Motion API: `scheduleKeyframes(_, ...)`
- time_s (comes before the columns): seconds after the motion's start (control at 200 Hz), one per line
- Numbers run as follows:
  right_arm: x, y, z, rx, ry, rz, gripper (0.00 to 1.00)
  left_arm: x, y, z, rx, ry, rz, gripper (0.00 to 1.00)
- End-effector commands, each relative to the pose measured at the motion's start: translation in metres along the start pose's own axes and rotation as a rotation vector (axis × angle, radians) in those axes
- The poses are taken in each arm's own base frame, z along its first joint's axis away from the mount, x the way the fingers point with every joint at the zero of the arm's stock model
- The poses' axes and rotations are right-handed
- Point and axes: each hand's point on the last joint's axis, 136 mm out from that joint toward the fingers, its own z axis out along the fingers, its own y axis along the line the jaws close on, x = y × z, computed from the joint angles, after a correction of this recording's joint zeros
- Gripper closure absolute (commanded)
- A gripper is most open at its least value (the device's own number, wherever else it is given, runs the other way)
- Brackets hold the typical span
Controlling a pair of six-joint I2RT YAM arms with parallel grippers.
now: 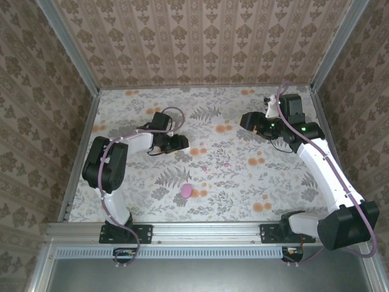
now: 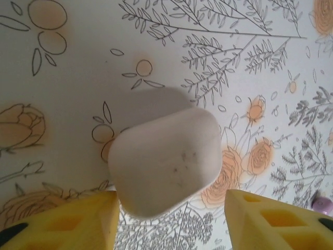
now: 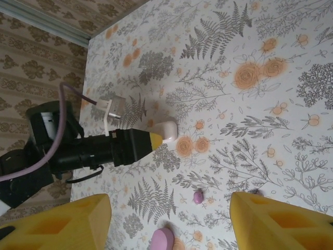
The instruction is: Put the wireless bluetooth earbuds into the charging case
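Observation:
A closed white charging case [image 2: 164, 161] lies on the flowered cloth, between and just ahead of my left gripper's [image 2: 174, 229] yellow fingers [image 2: 281, 221]. The jaws stand open; the right finger is clear of the case and the left one is close beside it. In the right wrist view the same white case [image 3: 167, 130] sits at the left gripper's tip. A pink charging case [image 1: 186, 190] rests nearer the front. Two magenta earbuds [image 1: 204, 167] [image 1: 227, 164] lie apart on the cloth mid-table. My right gripper [image 1: 245, 120] hangs open above the table, holding nothing.
Patterned walls and metal posts [image 1: 73, 55] enclose the table on three sides. The left arm's black wrist and purple cable [image 3: 62, 130] stretch across the left of the right wrist view. An earbud [image 2: 323, 204] peeks in at the left wrist view's right edge.

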Motion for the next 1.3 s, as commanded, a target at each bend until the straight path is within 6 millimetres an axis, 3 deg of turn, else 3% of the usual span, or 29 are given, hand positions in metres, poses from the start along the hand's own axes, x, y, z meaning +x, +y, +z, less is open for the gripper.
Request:
scheduleKeyframes(0.0,0.026,-0.010,0.010,0.058,0.096,-0.008,0.37,0.005,0.006,-0.013,-0.039,-0.010,0.003,0.38)
scheduleKeyframes(0.085,0.046,-0.012,0.020,0.106,0.148,-0.036,0.37,0.007,0.010,-0.019,-0.056,-0.022,0.003,0.30)
scheduleKeyframes(0.2,0.085,-0.005,0.042,0.120,0.260,-0.086,0.37,0.010,0.012,-0.032,-0.075,-0.055,0.008,0.27)
scheduleKeyframes(0.355,0.143,0.011,0.073,0.077,0.400,-0.228,0.36,0.014,0.014,-0.066,-0.114,-0.162,0.022,0.28)
scheduleKeyframes(0.445,0.166,0.005,0.088,0.070,0.450,-0.324,0.36,0.022,0.008,-0.085,-0.082,-0.226,0.049,0.29)
scheduleKeyframes(0.615,0.193,-0.002,0.114,-0.031,0.474,-0.641,0.40,0.049,0.011,-0.113,-0.114,-0.289,0.064,0.30)
scheduleKeyframes(0.75,0.212,-0.004,0.128,-0.038,0.525,-0.760,0.41,0.071,0.012,-0.125,-0.103,-0.321,0.059,0.30)
scheduleKeyframes(0.915,0.254,-0.009,0.143,-0.042,0.650,-0.809,0.48,0.083,0.021,-0.139,-0.124,-0.385,0.051,0.31)
scheduleKeyframes(1.02,0.282,-0.002,0.147,-0.117,0.757,-0.770,0.50,0.087,0.027,-0.144,-0.127,-0.426,0.048,0.31)
scheduleKeyframes(1.295,0.311,0.013,0.147,-0.198,0.870,-0.760,0.50,0.094,0.037,-0.151,-0.152,-0.463,0.045,0.31)
